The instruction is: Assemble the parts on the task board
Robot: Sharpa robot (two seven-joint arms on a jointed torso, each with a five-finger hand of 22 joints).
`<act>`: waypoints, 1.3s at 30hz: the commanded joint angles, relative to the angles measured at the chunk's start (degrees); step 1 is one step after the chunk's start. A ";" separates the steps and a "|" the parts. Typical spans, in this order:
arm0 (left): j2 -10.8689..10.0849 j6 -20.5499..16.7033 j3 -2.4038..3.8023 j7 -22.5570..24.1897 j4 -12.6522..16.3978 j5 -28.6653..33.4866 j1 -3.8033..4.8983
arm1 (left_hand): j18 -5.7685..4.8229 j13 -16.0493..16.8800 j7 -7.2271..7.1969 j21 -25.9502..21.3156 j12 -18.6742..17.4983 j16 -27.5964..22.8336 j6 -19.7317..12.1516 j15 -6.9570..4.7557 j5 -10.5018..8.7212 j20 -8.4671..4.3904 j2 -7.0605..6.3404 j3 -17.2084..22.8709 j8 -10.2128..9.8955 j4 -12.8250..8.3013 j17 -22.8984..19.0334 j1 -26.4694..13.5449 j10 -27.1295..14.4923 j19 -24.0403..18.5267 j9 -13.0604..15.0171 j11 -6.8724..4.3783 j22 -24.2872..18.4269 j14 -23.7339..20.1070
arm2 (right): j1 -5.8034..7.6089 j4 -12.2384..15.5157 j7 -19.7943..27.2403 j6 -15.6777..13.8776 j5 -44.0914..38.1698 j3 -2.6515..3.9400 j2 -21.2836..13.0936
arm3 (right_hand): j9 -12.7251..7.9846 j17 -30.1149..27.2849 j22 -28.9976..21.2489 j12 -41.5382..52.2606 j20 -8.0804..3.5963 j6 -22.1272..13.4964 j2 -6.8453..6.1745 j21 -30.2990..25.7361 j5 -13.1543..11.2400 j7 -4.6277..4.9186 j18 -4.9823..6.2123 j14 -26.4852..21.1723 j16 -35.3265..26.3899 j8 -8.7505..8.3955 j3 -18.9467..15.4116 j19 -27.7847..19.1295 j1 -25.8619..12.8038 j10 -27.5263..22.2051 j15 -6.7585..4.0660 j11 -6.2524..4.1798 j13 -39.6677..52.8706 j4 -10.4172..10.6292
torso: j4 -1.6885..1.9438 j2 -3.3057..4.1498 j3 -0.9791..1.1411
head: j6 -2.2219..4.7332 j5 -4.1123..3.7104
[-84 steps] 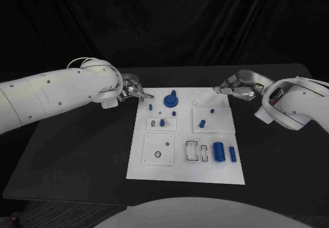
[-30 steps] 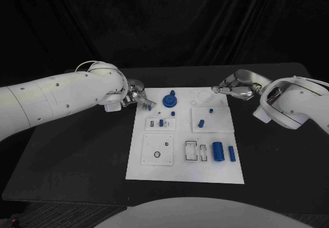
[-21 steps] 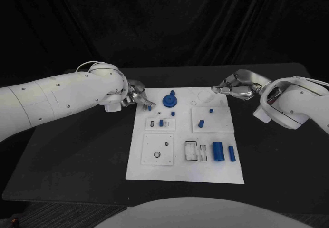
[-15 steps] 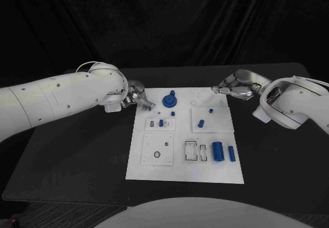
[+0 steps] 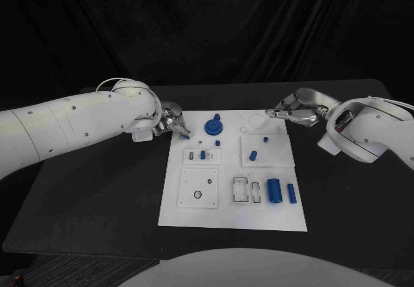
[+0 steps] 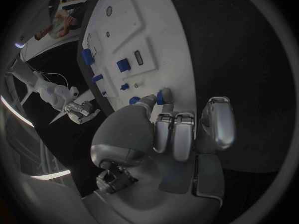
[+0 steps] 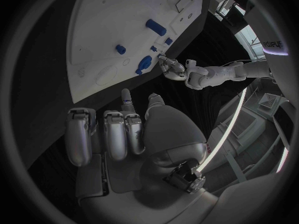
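On the black surface (image 5: 103, 197), the white task board (image 5: 226, 216) serves as landmark. The left robot hand (image 5: 172, 122) sits at the board's far left corner, pinching a small blue peg (image 6: 161, 96) between thumb and fingertip just over the board. Toward the board's far middle stands a blue round part (image 5: 213, 125). The right robot hand (image 5: 292, 112) hovers beside the board's far right corner, fingers curled in, holding nothing.

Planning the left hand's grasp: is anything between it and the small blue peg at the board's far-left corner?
Nothing visible: the left hand has its fingertips already at the small blue peg.
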 commanded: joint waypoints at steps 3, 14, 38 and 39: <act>-0.18 0.03 0.03 0.71 0.28 -0.38 -0.18 | 0.16 14.99 -0.35 -0.25 0.16 0.15 0.40 -0.57 1.35 -0.27 -0.83 3.45 -0.36 -1.70 15.09 1.52 6.17 -0.33 -0.11 -0.57 10.23 5.84 | -0.23 -0.12 -0.41 0.25 -0.05 0.04 0.03 | 0.10 15.10 13.81 -0.38 0.00 0.24 0.07 -0.48 0.23 -0.20 0.05 6.03 0.15 -0.30 0.20 3.99 0.66 6.07 0.05 0.01 14.94 0.12 | 0.02 -0.01 0.02 | 0.01 -0.03; -1.68 -1.89 0.04 0.74 1.51 -0.38 -0.20 | 0.05 14.99 -0.23 0.21 0.16 0.15 0.83 -0.77 4.41 -0.51 -6.51 22.93 0.96 -9.44 15.09 -0.95 6.17 0.01 1.74 -0.67 10.34 5.84 | -0.38 -0.21 -0.42 0.42 -0.05 0.04 0.07 | 0.12 15.10 13.79 -0.38 -0.01 0.29 0.27 -0.54 0.28 -0.20 0.07 6.03 0.15 -0.29 0.34 3.96 0.83 6.07 0.06 0.01 14.94 0.11 | 0.02 -0.03 0.03 | 0.01 -0.17; -9.38 -1.25 0.05 0.37 12.82 8.76 3.00 | 0.28 14.99 -0.15 -0.65 0.16 0.15 0.70 -0.77 3.72 -0.53 -6.92 27.07 1.64 -10.14 15.09 -4.93 6.17 -0.50 2.67 -0.64 10.03 5.84 | -0.40 0.40 -1.47 1.19 -0.05 0.04 -0.45 | 0.15 15.10 13.79 -0.38 -0.01 0.30 0.27 -0.54 0.36 -0.24 0.07 6.03 0.15 -0.31 0.50 3.96 1.27 6.07 0.04 -0.03 14.94 -0.08 | 0.07 -0.01 0.04 | 0.01 -0.12; -9.53 -1.14 0.04 0.33 13.29 8.82 2.99 | 0.28 14.99 -0.15 -0.68 0.16 0.15 0.69 -0.77 3.73 -0.53 -6.90 27.08 1.64 -10.15 15.09 -4.94 6.17 -0.52 2.68 -0.64 10.02 5.84 | -0.40 0.47 -1.49 1.18 -0.05 0.04 -0.47 | 0.15 15.10 13.79 -0.38 -0.01 0.30 0.27 -0.54 0.36 -0.24 0.07 6.03 0.15 -0.31 0.50 3.96 1.27 6.07 0.04 -0.03 14.94 -0.08 | 0.05 -0.02 0.05 | 0.01 -0.01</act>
